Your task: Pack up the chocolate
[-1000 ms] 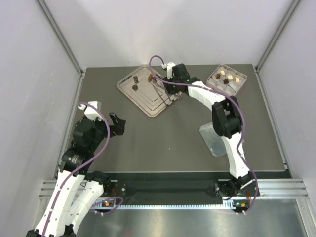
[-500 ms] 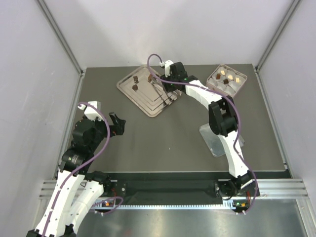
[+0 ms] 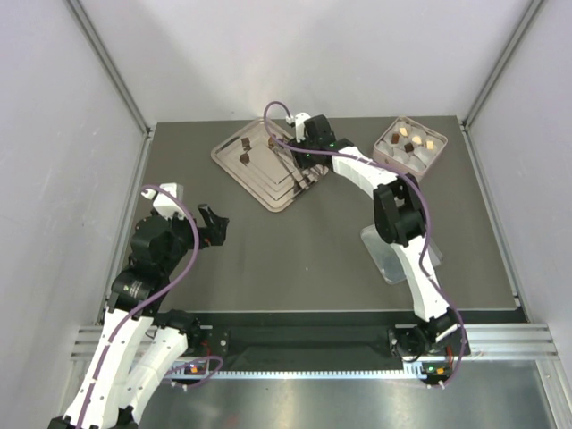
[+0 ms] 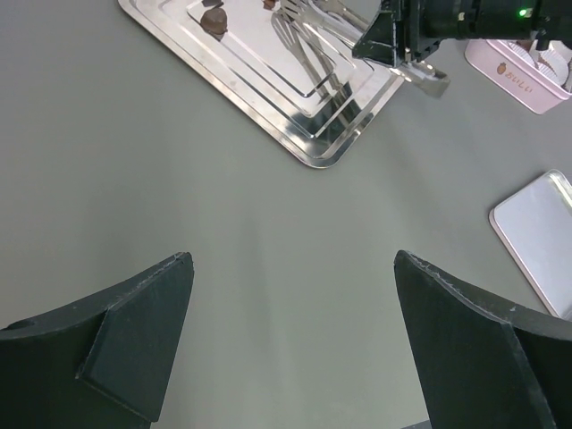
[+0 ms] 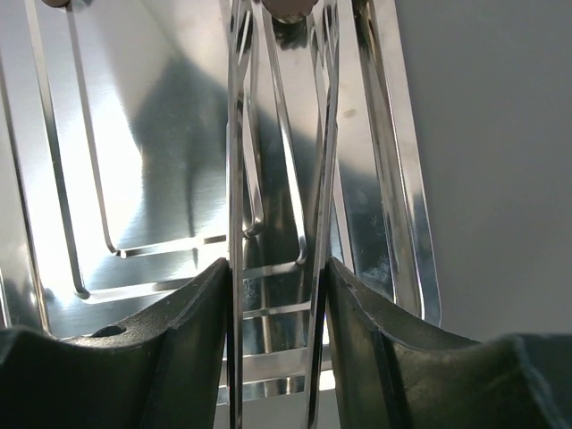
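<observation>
Several pieces of chocolate (image 3: 243, 159) sit on the steel tray (image 3: 259, 192) ahead of the right gripper (image 5: 277, 268), which is clenched on metal tongs (image 5: 237, 179). One piece appears to lie between the tong tips, likely so it can be pinched without crushing. More fill the pink box (image 4: 518, 76) off to its side. Left gripper (image 4: 293, 268) hangs released over the grey table (image 3: 295, 259), white walls (image 3: 89, 89) around.
</observation>
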Motion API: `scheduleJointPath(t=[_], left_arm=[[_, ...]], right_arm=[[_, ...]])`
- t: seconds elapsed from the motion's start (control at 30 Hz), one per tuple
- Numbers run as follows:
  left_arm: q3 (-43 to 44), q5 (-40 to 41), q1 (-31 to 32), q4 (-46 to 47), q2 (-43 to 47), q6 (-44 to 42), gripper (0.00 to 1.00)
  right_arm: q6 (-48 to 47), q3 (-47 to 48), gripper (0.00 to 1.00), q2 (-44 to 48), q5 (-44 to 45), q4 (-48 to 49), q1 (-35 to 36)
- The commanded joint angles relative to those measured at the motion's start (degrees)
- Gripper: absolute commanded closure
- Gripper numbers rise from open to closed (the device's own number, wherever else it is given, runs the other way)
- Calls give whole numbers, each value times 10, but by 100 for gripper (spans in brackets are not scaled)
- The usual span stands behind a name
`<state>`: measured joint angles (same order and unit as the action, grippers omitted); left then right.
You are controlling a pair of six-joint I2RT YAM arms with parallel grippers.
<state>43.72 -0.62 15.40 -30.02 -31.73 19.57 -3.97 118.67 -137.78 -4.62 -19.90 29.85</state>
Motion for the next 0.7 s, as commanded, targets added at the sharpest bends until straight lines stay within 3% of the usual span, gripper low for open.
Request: scheduleJointPath(t=[0.0,0.33,0.67], left_arm=[[2,-9,-4,36,6,-3,1],[1,-9,-5,36,4,-3,1],[2,-5,-5,32,-3,-2,1]], right_arm=[[-7,44,56,-8,-1,6,13],[-10,40,66,3,2,5,16],[12,-111,69,154,25,43,15]])
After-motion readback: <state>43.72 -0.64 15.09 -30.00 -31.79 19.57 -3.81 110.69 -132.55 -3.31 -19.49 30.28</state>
